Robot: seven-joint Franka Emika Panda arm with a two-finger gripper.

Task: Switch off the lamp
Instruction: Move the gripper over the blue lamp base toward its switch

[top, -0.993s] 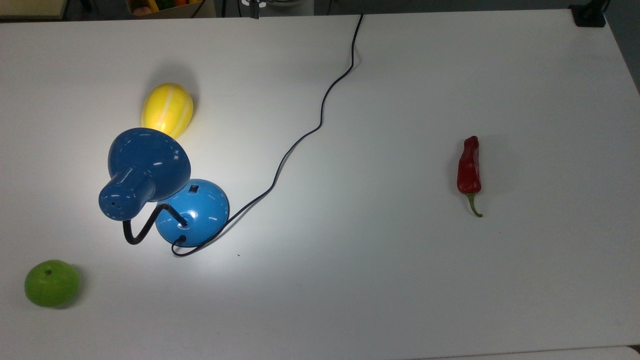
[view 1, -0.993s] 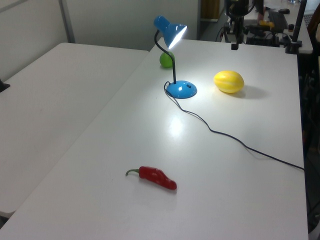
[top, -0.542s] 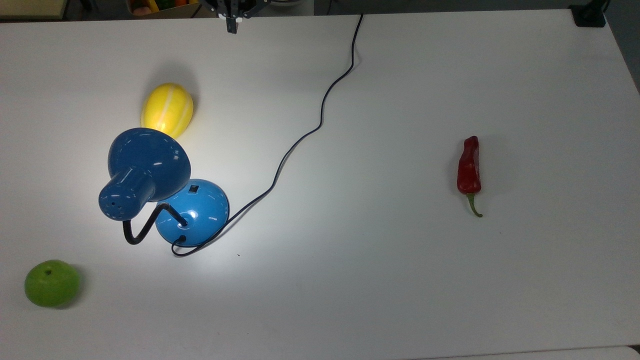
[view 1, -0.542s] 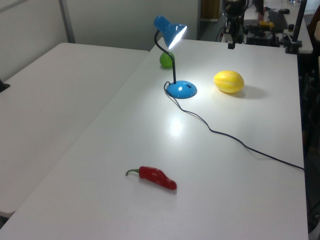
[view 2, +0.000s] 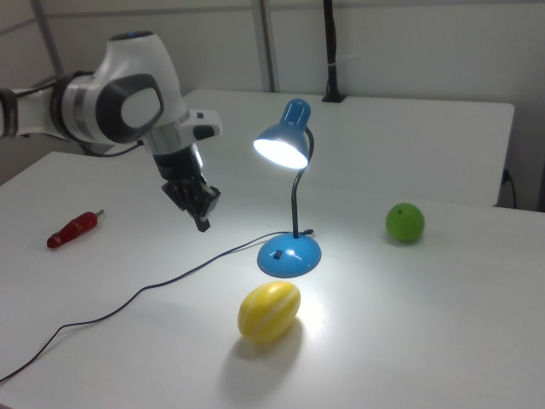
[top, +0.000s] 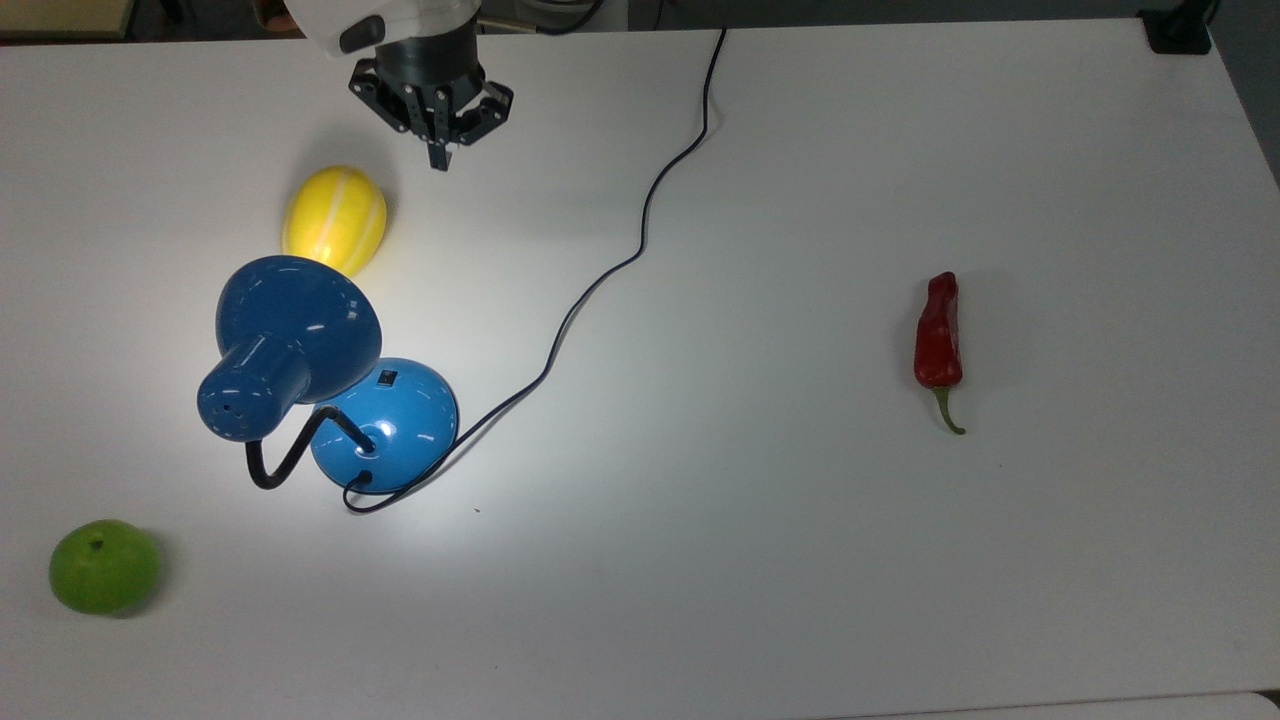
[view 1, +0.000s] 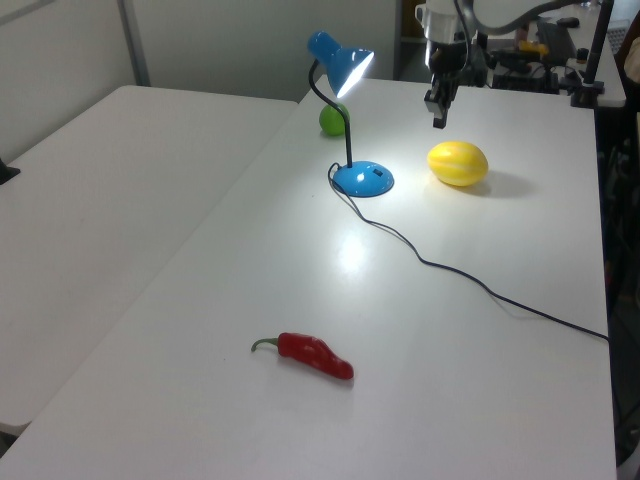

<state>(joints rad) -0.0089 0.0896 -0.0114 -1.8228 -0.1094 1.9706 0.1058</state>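
Lamp (top: pixel 300 360): glossy blue, bell shade, lit | gripper (top: pixel 438 160): fingers seemingly together, aloft

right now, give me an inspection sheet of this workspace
surface: white table, lit pool around the lamp base.
job's things: blue desk lamp lit; black switch on its domed base.
clutter: yellow melon beside the shade, green apple, red chilli pepper.
grippers: gripper shut, hanging above the table, apart from the lamp.
cables: thin black cord snaking from the base off the table's far edge.
surroundings: second white table; equipment behind.
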